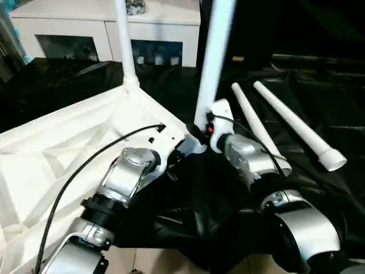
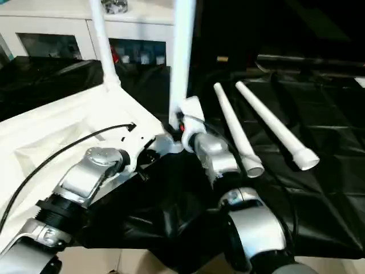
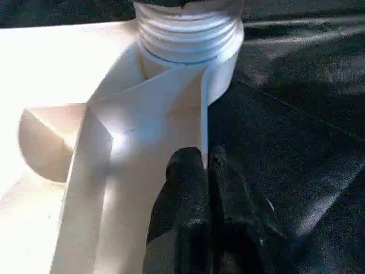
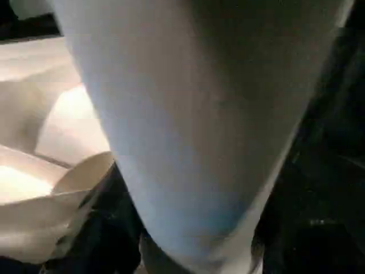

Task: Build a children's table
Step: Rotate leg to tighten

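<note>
The children's table lies upside down at the left, its white ribbed tabletop (image 1: 57, 142) on the black cloth. One white leg (image 1: 124, 40) stands upright in the far corner socket. A second leg (image 1: 214, 57) rises from the near right corner, and my right gripper (image 1: 202, 128) is at its base; in the right wrist view this leg (image 4: 188, 114) is very close. My left gripper (image 3: 202, 157) is shut, its tips resting on the tabletop's rim just short of that corner's threaded socket (image 3: 188, 28). Two more legs (image 1: 256, 125) (image 1: 296, 125) lie loose on the cloth to the right.
A black-draped work table (image 1: 319, 85) carries everything, its cloth bunched under my forearms. A white cabinet (image 1: 102, 28) with glass doors stands behind it. A black cable (image 1: 85, 165) runs along my left forearm over the tabletop.
</note>
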Controlling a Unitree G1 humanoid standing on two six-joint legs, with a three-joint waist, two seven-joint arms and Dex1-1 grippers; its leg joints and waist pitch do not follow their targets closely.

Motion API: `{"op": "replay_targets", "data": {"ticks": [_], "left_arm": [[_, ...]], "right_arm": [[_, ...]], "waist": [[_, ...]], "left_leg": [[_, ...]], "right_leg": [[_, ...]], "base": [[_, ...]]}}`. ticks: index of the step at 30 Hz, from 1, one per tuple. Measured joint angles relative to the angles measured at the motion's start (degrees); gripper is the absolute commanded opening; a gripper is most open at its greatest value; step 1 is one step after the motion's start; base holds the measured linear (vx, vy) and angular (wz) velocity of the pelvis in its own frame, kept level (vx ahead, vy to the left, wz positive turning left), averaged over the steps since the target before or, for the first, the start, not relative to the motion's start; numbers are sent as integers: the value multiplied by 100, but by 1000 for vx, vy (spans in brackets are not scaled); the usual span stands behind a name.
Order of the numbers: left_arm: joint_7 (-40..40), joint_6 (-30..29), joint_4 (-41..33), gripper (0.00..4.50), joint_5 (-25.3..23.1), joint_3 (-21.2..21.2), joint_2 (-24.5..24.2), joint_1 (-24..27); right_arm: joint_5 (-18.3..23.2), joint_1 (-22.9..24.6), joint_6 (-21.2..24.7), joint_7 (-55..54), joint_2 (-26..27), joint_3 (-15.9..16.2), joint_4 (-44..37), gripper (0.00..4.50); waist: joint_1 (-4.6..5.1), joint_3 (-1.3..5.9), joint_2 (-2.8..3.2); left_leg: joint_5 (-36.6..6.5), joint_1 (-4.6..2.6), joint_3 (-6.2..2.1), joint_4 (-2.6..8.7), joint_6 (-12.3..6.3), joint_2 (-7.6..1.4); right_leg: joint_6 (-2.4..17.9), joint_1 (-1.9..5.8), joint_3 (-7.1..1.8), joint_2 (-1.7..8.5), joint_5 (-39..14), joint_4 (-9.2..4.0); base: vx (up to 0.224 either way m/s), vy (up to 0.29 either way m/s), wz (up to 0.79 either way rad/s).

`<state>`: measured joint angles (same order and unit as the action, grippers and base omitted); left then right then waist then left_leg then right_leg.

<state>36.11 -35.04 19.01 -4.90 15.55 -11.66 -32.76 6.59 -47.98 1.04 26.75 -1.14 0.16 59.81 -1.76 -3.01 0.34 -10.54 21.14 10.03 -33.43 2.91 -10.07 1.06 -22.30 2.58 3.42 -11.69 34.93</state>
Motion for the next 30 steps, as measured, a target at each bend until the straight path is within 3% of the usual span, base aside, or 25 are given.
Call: {"op": "replay_targets", "data": {"ticks": [9, 14, 24, 30], "left_arm": [[554, 238, -232, 0, 103, 5, -367, 143], [1126, 561, -309, 0, 292, 43, -621, 273], [2360, 1260, -294, 0, 589, 290, -999, 411], [2836, 1475, -290, 0, 649, 336, -1178, 418]], "right_arm": [[-1, 129, 84, 1033, -158, 60, -343, 372], [-14, 426, 280, 2101, -600, 408, -1006, 372], [-73, 1049, 641, 3932, -1699, 1057, -2216, 372], [-198, 1266, 854, 4292, -1916, 1288, -2517, 372]], "waist": [[-18, -10, 15], [-79, -18, 28], [-328, -31, 50], [-341, -44, 72]], "left_leg": [[4, 52, 0, 3, -3, -7], [13, 85, -2, -20, -30, -7], [12, 90, -2, -44, -24, -14], [4, 92, 0, -58, -8, -18]], "right_leg": [[0, -59, 6, -7, 0, 8], [1, -75, 10, -3, 1, 9], [1, -73, 15, 0, 1, 32], [1, -72, 17, 1, 4, 40]], "base": [[0, 0, 0], [0, 0, 0], [0, 0, 0], [0, 0, 0]]}}
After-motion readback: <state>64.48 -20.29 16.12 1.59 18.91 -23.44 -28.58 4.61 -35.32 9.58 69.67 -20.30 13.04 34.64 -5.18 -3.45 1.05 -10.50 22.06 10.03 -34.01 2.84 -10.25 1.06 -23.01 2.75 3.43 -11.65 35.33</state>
